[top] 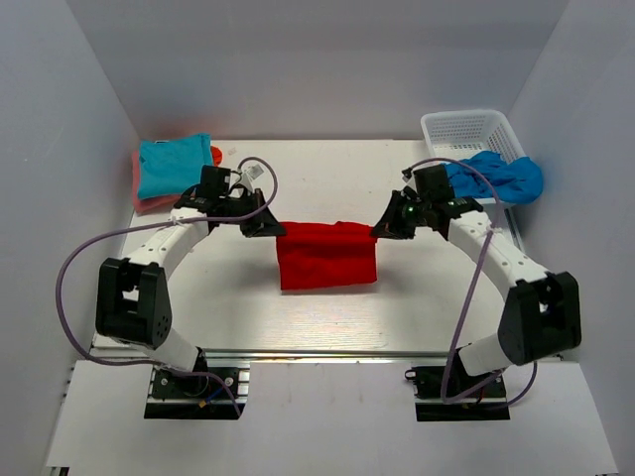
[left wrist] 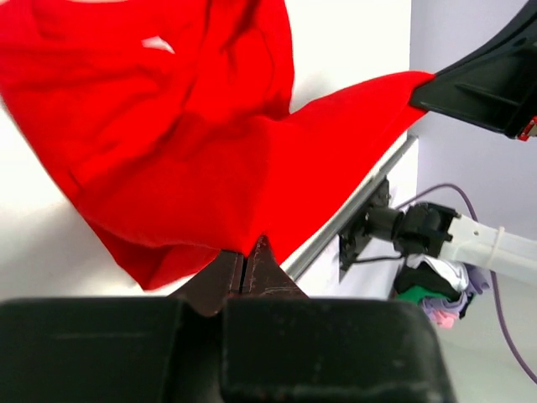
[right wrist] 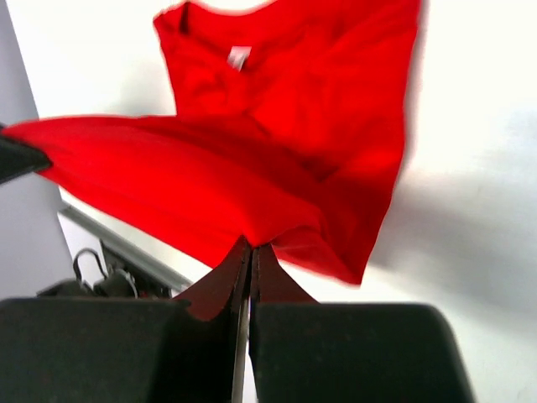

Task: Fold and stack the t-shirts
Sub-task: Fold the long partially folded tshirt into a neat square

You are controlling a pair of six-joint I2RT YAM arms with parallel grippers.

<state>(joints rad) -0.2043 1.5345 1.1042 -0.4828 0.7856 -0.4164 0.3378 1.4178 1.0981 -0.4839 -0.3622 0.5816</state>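
Note:
A bright red t-shirt [top: 327, 256] hangs stretched above the table's middle, held by its top edge at both ends. My left gripper [top: 274, 228] is shut on its left corner, and my right gripper [top: 380, 230] is shut on its right corner. In the left wrist view the red cloth [left wrist: 185, 126] rises from my pinched fingertips [left wrist: 264, 252]. The right wrist view shows the red shirt [right wrist: 277, 159] with its collar and label, clamped in my right gripper [right wrist: 253, 248]. A folded turquoise t-shirt [top: 174, 165] lies on an orange-pink one [top: 149, 201] at the back left.
A white mesh basket [top: 471, 129] stands at the back right, with a crumpled blue garment [top: 501, 177] spilling over its front edge. Grey walls enclose the table on three sides. A metal rail [top: 327, 353] runs along the near edge.

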